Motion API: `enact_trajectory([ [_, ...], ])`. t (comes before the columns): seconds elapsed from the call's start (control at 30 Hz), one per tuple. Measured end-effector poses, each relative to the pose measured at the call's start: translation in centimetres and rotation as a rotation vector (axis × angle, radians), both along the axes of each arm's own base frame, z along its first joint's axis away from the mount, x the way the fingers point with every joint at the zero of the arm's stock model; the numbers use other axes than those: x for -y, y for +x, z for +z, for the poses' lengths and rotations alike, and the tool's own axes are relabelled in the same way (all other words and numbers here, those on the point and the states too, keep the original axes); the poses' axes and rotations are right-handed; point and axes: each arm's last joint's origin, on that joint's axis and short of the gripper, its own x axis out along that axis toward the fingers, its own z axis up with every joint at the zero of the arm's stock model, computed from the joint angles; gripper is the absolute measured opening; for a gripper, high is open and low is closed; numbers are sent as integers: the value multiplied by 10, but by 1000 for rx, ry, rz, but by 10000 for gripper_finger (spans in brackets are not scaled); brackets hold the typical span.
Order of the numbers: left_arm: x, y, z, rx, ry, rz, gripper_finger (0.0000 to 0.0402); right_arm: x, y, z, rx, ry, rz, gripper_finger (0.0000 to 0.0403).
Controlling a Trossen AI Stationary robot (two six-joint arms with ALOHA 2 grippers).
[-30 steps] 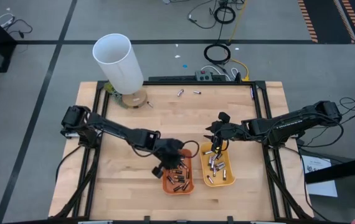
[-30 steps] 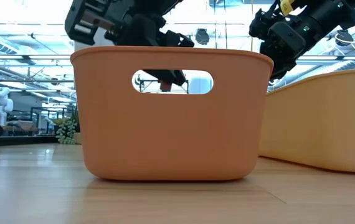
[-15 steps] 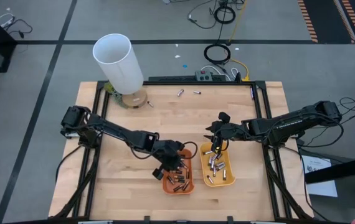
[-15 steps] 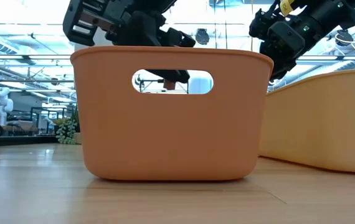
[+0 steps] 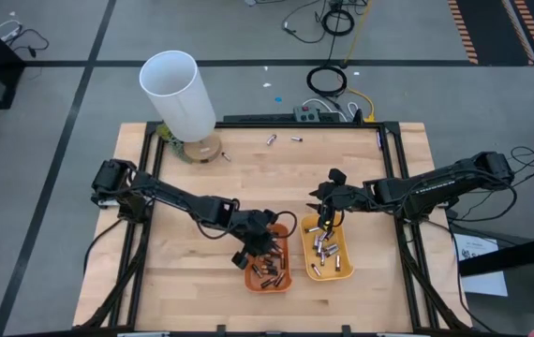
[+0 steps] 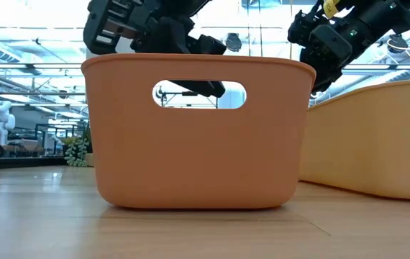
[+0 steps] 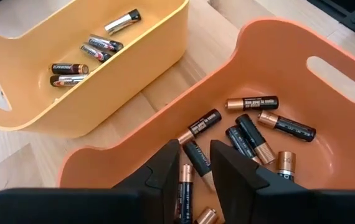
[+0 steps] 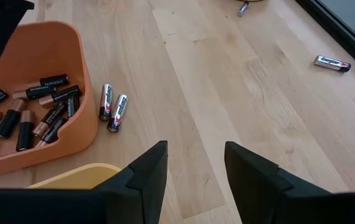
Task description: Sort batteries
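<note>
From above, the wooden table [image 5: 192, 281] holds 2 small trays side by side: an orange tray [image 5: 269, 265] and a yellow tray [image 5: 329, 253], each with batteries [image 5: 267, 270] inside. The left gripper [image 5: 256, 239] sits over the orange tray's edge; the right gripper [image 5: 327, 208] hangs just beyond the yellow tray. A white tube [image 5: 178, 95] stands at the far corner, with 3 loose cells [image 5: 284, 139] nearby.

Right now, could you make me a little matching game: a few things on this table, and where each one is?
Things:
1. orange tray
2. yellow tray
3. white tube
4. two silvery batteries

Places:
A. far left corner of the table
B. under the right gripper
C. on bare wood beside the orange tray
D. under the left gripper

Pairs: 1-D, 2-B, 3-A, 4-C
</note>
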Motion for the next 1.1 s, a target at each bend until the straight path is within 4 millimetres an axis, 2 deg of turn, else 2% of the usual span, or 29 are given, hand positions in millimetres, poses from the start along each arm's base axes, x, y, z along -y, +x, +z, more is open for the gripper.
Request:
enact_trajectory([
  [0.13,0,2,1,21,9,26,102,0,0,0,0,0,0,150],
  [0.23,-2,3,3,9,-9,131,102,0,0,0,0,0,0,150],
  [0.4,-9,4,13,-23,126,228,102,0,0,0,0,0,0,150],
  [0.53,-24,1,23,-107,279,286,102,0,0,0,-1,0,0,150],
  [0.8,-77,-5,28,-278,417,368,102,0,2,-4,-17,-4,1,150],
  [1.1,-167,-22,23,-420,470,478,103,0,7,-15,-71,-19,6,150],
])
